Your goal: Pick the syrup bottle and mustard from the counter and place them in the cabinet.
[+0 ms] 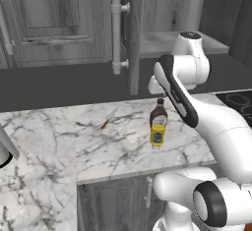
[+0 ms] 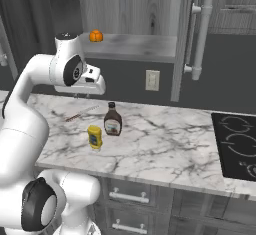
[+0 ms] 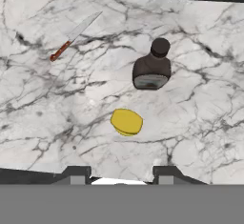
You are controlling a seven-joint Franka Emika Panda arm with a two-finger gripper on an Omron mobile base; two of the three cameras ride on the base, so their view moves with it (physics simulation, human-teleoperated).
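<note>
The syrup bottle (image 1: 158,113) (image 2: 113,120) (image 3: 151,68), dark brown with a dark cap, stands upright on the white marble counter (image 1: 49,141) (image 2: 165,144). The yellow mustard (image 1: 157,134) (image 2: 95,136) (image 3: 127,121) stands just in front of it, closer to the counter's edge. My gripper (image 3: 120,175) hangs above both bottles, looking down on them, open, with nothing between its fingertips. Above the counter the cabinet stands open: its door (image 1: 133,33) (image 2: 182,39) with a long pale bar handle (image 1: 116,33) (image 2: 202,36) swings out, showing the grey shelf (image 1: 162,43) (image 2: 135,46).
A red-handled knife (image 1: 108,118) (image 2: 80,114) (image 3: 76,35) lies on the counter left of the bottles. A small orange object (image 2: 96,36) sits on the cabinet shelf. A black cooktop (image 2: 237,144) (image 1: 241,97) lies to the right. A wall socket (image 2: 152,80) is behind the counter.
</note>
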